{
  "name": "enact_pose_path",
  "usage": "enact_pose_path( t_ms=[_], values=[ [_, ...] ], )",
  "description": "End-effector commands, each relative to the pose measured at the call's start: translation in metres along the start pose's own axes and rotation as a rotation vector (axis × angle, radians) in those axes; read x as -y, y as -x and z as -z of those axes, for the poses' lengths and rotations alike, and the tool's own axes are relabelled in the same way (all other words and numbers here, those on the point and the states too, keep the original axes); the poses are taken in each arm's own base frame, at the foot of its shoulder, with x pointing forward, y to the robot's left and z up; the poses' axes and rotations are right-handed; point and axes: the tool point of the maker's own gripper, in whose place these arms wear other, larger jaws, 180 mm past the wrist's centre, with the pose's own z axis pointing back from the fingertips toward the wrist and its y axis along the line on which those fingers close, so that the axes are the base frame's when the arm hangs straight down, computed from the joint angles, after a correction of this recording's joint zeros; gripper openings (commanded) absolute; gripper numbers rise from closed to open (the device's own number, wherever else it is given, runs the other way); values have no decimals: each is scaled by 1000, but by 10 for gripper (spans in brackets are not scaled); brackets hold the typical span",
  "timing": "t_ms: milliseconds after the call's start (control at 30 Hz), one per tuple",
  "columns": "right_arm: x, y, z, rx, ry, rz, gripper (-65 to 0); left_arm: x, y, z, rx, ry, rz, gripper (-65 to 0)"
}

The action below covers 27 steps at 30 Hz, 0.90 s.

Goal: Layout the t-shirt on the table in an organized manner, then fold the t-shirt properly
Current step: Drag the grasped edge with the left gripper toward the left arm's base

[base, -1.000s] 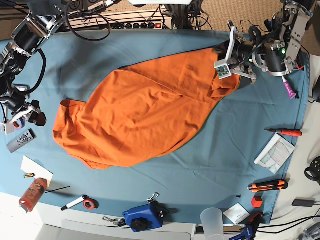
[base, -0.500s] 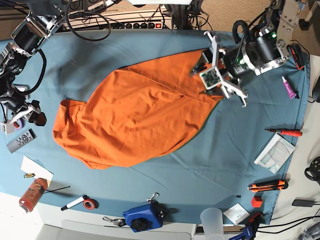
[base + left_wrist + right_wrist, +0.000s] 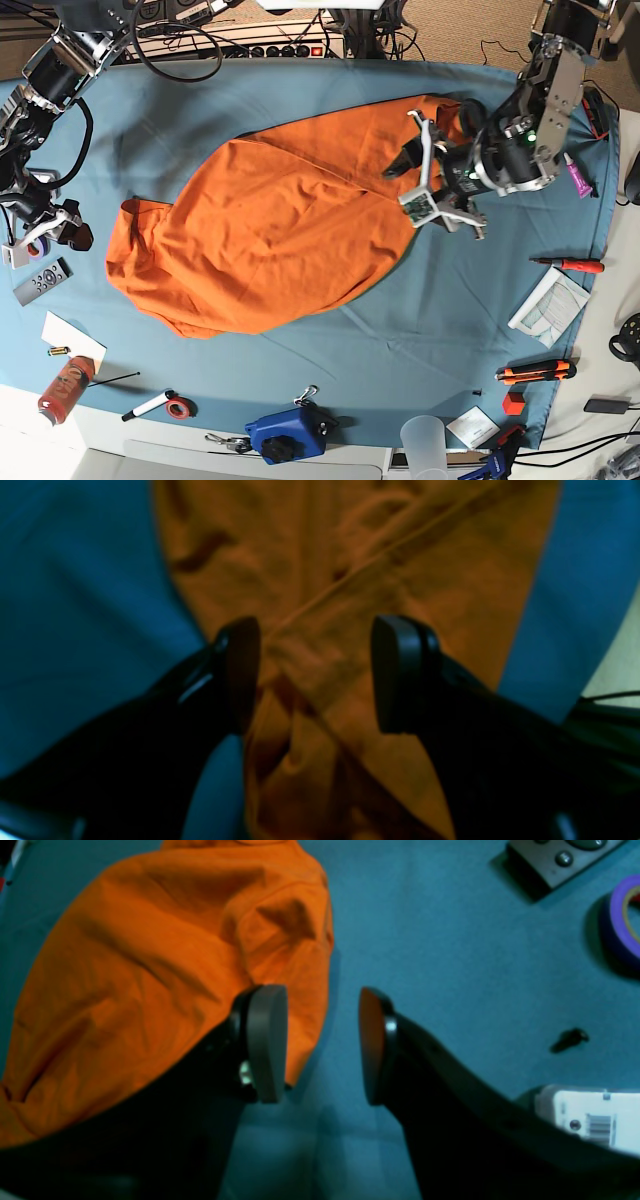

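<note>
Your left gripper (image 3: 315, 672) hangs w/ jaws apart over the bunched t-shirt (image 3: 270, 235) on the table (image 3: 300, 90), prob lining up a grab. Right gripper (image 3: 320, 1045) spread, empty, beside its edge.

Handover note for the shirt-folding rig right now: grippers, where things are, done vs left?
Left gripper: open, jaws spread over the narrow bunched end of the plain bright orange fabric t-shirt, holding nothing.
Right gripper: open, empty, at the shirt's opposite end, over bare cloth just beside the fabric edge.
The shirt lies crumpled in a diagonal heap on the large table draped in blue-teal cloth, not spread flat; sleeves and hem cannot be told apart.
Done: nothing final, shirt only lies roughly stretched out.
Left: grasp the ends, lay it out flat, then do all the folds.
</note>
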Motion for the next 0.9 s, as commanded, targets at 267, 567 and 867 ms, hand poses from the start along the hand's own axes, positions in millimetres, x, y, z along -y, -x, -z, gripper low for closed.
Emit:
enact_pose_path(
  t_ms=[267, 567, 867],
  values=[
    [1, -22, -9, 56, 4, -31, -412, -27, -2, 30, -61, -111, -28, -293],
    [1, -21, -9, 49, 4, -30, -412, -22, 29, 37, -192, -59, -70, -293],
    [1, -21, -9, 50, 4, -31, -412, -6, 34, 36, -222, 25, -137, -370]
  ],
)
